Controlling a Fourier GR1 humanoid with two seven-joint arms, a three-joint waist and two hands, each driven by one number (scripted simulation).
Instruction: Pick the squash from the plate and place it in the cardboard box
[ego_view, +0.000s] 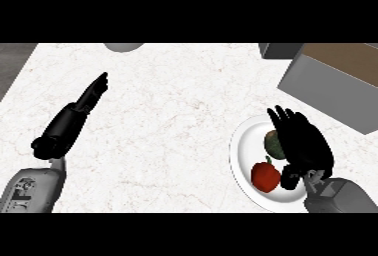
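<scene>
Squash (274, 143) on plate (247, 165) beside red pepper (266, 175) — probably firm, smooth, rounded; best wrapped across middle. Right hand (303, 142) fingers apart above; left hand (74, 117) straight.

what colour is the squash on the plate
Dark green, partly hidden by the right hand; the squash shows best in the head view.

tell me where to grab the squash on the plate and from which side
Grip the squash across its rounded middle, coming from above and the right, where the right hand hovers. The red pepper sits close below it on the plate, so avoid that side.
</scene>
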